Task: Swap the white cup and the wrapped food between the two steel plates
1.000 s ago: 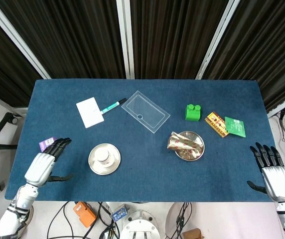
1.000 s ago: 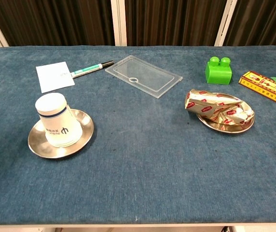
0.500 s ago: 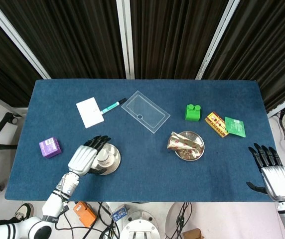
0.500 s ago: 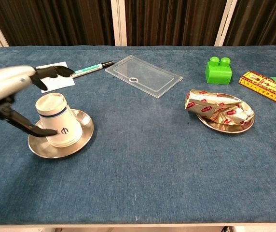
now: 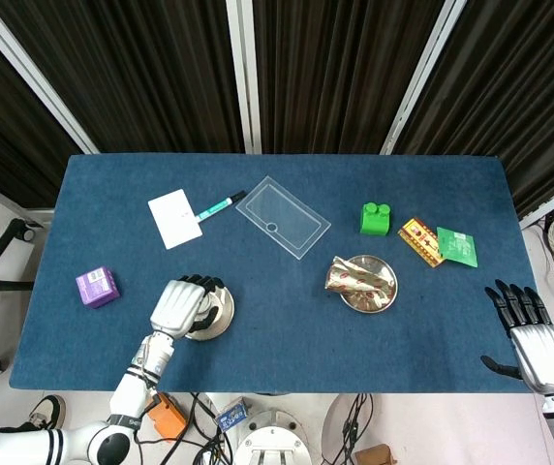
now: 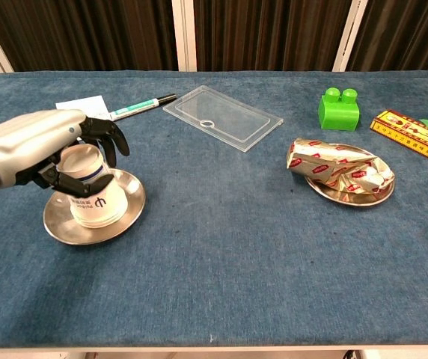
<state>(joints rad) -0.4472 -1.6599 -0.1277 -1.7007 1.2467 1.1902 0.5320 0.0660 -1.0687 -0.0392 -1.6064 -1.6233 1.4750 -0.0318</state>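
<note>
The white cup (image 6: 96, 203) stands upside down on the left steel plate (image 6: 129, 214), near the table's front left. My left hand (image 6: 46, 146) lies over the cup's top, with fingers curled around it and the thumb against its side. From the head view the left hand (image 5: 181, 302) hides most of the cup, and only the plate's rim (image 5: 226, 308) shows. The wrapped food (image 6: 338, 169) (image 5: 354, 279) lies on the right steel plate (image 6: 349, 199) (image 5: 380, 302). My right hand (image 5: 530, 335) hangs open beyond the table's front right corner, holding nothing.
A purple box (image 5: 96, 287) sits left of the cup plate. Behind it lie a white card (image 6: 84, 117), a pen (image 6: 141, 108) and a clear plastic lid (image 6: 223, 117). A green block (image 6: 338, 109) and snack packets (image 5: 420, 240) lie behind and right of the food plate.
My left hand has swung in from the table's left edge to the cup and curled its fingers around the top. The cup, the food and the right hand stay put.
</note>
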